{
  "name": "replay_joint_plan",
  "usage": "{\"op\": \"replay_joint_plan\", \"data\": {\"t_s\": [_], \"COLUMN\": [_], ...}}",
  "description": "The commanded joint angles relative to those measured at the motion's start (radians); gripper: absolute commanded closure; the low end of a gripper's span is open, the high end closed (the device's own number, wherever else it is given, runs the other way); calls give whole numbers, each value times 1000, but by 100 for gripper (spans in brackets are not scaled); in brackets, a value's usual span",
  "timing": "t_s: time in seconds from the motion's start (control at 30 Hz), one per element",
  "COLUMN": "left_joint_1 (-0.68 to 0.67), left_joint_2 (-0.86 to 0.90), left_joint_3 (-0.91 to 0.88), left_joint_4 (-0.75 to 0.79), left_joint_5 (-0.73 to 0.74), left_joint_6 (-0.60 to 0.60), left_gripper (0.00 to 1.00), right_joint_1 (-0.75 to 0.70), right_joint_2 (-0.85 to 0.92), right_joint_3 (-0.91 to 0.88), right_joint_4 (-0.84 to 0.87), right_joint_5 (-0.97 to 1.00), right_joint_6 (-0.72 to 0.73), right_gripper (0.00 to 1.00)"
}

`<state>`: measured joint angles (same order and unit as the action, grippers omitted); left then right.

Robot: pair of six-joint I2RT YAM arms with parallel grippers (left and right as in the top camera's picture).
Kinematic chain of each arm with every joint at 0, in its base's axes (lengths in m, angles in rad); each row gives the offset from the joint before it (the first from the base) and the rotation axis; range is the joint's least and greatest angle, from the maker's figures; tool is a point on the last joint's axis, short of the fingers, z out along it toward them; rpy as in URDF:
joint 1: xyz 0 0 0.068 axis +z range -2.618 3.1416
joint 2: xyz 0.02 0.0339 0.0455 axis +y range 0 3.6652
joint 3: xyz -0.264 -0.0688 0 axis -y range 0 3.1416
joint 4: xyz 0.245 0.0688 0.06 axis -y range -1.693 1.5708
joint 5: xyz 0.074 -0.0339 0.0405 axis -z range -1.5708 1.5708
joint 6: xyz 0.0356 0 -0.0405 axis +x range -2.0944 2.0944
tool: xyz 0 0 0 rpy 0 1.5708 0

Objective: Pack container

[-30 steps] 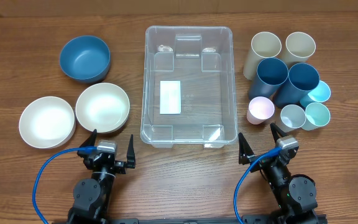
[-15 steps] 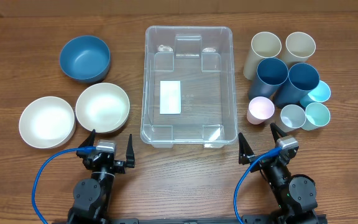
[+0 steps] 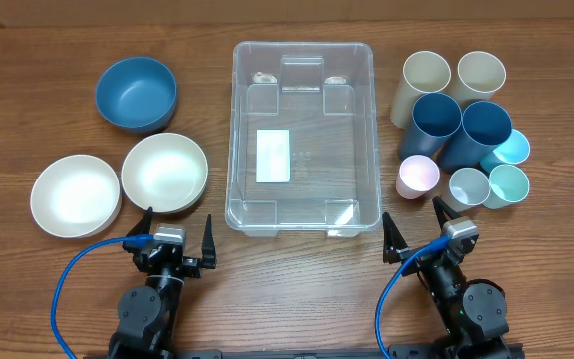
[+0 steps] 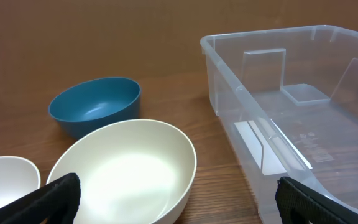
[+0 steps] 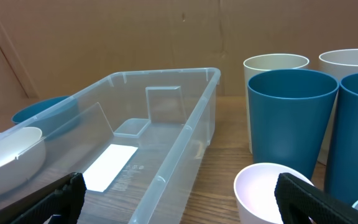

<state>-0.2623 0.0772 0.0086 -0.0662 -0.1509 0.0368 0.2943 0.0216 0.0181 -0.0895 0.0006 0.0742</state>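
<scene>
- The container (image 3: 319,170) stood empty at the middle of the table (image 3: 28,70). Its long sides ran from the far edge toward the near edge, and a white label (image 3: 272,156) lay on its floor, left of centre.
- The left gripper (image 3: 178,217) sat by the near edge, just off the container's near-left corner. Its fingers were spread wide and released, with nothing between them.
- The right gripper (image 3: 413,211) sat by the near edge off the container's near-right corner, likewise spread wide and grasping nothing.
- Toward the table's left edge, a blue bowl (image 3: 136,93) stood farthest back. A white bowl (image 3: 164,172) sat nearer, just beside a second white bowl (image 3: 75,194) to its left.
- Toward the right edge, a left cream cup (image 3: 427,82) and a right cream cup (image 3: 481,76) stood at the back. A left dark blue cup (image 3: 436,122) and a right dark blue cup (image 3: 486,128) stood just in front of them.
- Nearer the near edge were four small cups: a pink cup (image 3: 418,177), a pale blue cup (image 3: 469,185), a mint cup (image 3: 509,184) and a turquoise cup (image 3: 514,148).
- In the left wrist view, the dark fingertips (image 4: 58,196) sat at the lower corners. The nearer white bowl filled the space between them, and the container wall rose on the right.
- In the right wrist view, the container's long side ran away on the left. The pink cup sat low between the fingertips (image 5: 303,196), with the dark blue cups behind it.
</scene>
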Motion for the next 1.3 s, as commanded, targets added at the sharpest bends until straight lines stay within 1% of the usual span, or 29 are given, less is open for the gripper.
{"op": "replay_joint_plan", "data": {"t_s": [0.0,0.37,0.47,0.57,0.67,0.77,0.87,0.93,1.0,1.13,1.27], "left_joint_1": [-5,-5,-5,-5,-6,-6,-6,-6,-6,-6,-6], "left_joint_2": [1,1,1,1,1,1,1,1,1,1,6], "left_joint_3": [-3,-3,-3,-3,-3,-3,-1,11,30,97,221], "left_joint_4": [3,4,4,4,3,3,3,3,3,-45,-174], "left_joint_5": [-13,-16,-17,-16,16,32,129,209,230,226,179], "left_joint_6": [20,21,50,50,47,45,45,22,-16,-23,-53], "left_gripper": [0,0,0,0,0,0,0,0,0,0,0], "right_joint_1": [-7,-7,-7,-7,-7,-7,-7,-7,-8,-8,-8], "right_joint_2": [-6,-6,-6,-6,-6,-6,-6,-4,-3,1,19], "right_joint_3": [-10,-10,-10,-10,-10,-10,-6,7,27,65,123], "right_joint_4": [5,5,5,5,5,6,4,-21,-69,-180,-309], "right_joint_5": [5,5,5,5,4,-33,-59,-85,-88,-54,6], "right_joint_6": [0,0,1,0,2,61,146,166,165,163,166], "right_gripper": [0,0,0,0,0,0,0,0,0,0,0]}}
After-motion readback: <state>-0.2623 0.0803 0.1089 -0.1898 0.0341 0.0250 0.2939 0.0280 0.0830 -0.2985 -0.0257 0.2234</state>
